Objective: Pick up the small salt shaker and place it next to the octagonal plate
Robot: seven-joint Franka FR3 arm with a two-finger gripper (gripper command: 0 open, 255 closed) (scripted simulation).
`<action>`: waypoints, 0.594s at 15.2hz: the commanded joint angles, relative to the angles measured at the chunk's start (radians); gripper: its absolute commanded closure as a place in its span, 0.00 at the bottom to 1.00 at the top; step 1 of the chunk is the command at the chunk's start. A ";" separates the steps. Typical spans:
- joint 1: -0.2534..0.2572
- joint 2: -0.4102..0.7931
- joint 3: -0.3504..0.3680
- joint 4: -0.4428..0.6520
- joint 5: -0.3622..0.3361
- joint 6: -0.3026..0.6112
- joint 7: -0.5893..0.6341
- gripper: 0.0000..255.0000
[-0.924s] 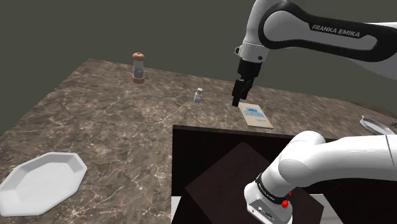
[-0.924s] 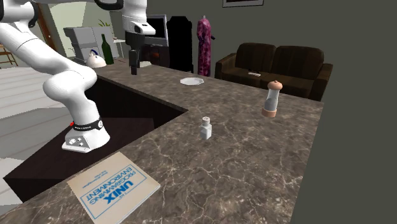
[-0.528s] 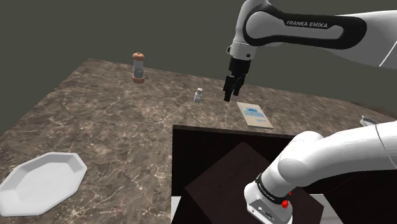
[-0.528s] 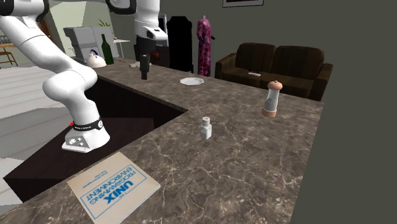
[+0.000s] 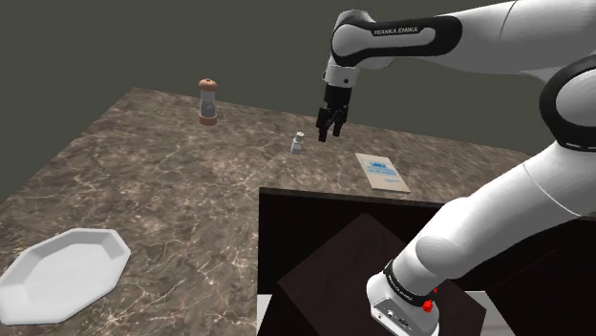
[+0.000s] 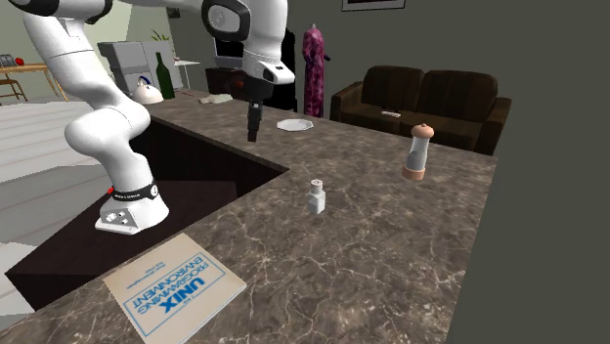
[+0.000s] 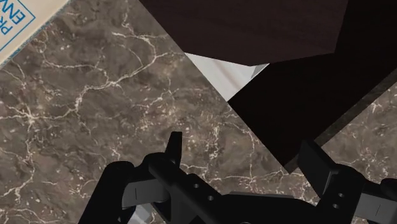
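Hangs above the desk [image 5: 172,181] with end effector [image 5: 326,136] open, fingers apart, clasping nothing, near the upright salt shaker [image 5: 298,143]. With shaker standing well apart from the octagonal plate [image 5: 62,272].

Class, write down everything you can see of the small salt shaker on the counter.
The small salt shaker is pale grey-white: a wider body, narrower neck, rounded cap. It stands upright on the dark veined counter, touching nothing else. The open hand hangs above the counter, to the shaker's right in the shoulder view, apart from it.
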 commanded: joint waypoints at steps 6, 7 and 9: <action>-0.025 0.297 -0.037 0.243 0.026 0.015 -0.052 0.00; -0.030 0.339 -0.041 0.283 0.031 0.011 -0.059 0.00; -0.041 0.426 -0.047 0.369 0.042 0.000 -0.073 0.00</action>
